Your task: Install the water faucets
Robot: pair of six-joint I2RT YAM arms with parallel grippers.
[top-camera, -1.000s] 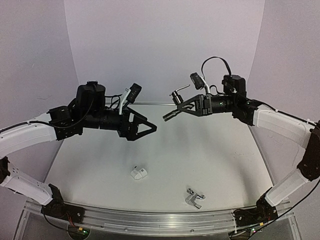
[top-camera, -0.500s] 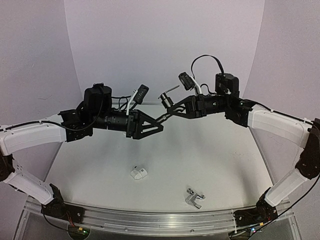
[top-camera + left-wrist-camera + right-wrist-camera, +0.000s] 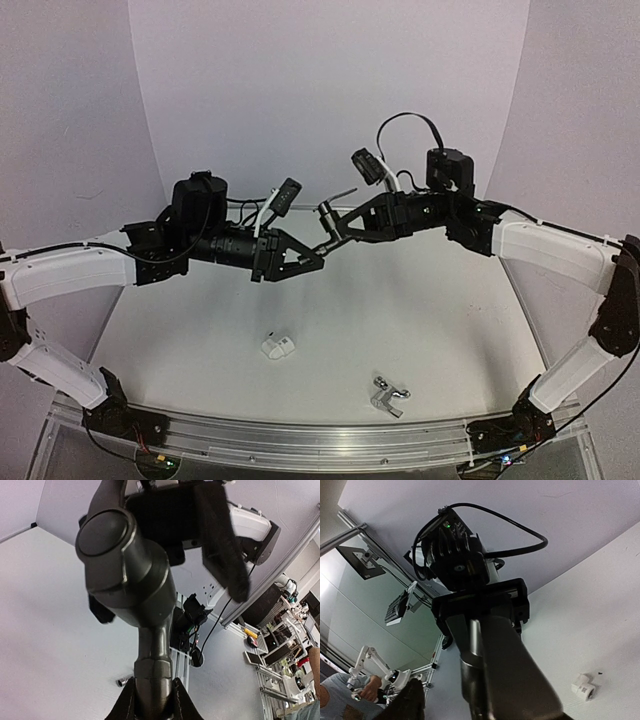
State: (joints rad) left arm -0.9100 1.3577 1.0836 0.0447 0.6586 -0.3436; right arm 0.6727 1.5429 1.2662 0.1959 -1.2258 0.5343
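The dark grey-black faucet (image 3: 130,570) is up in the air, above the white pipe fitting (image 3: 278,346) and farther from the arm bases than the fitting is; it does not touch the table (image 3: 440,320). The left gripper (image 3: 315,258) is clenched on the lower stem of this faucet; in the left wrist view its fingers (image 3: 121,711) press the stem from both sides just below a hexagonal collar, and the thick body with its round cap points up toward the camera. The right gripper (image 3: 336,228) reaches in from the opposite side, also high above the fitting; its jaws are released and stand around the upper body of the faucet; the left wrist view shows a clear gap between one jaw and the metal. The thin lever handle (image 3: 344,192) sticks up and to the right, just above the right gripper. The chrome silver faucet (image 3: 388,395) lies on the table, to the right of the white pipe fitting and a little nearer to the front edge; it is well apart from both grippers. The fitting itself lies on the table, roughly below the left gripper.
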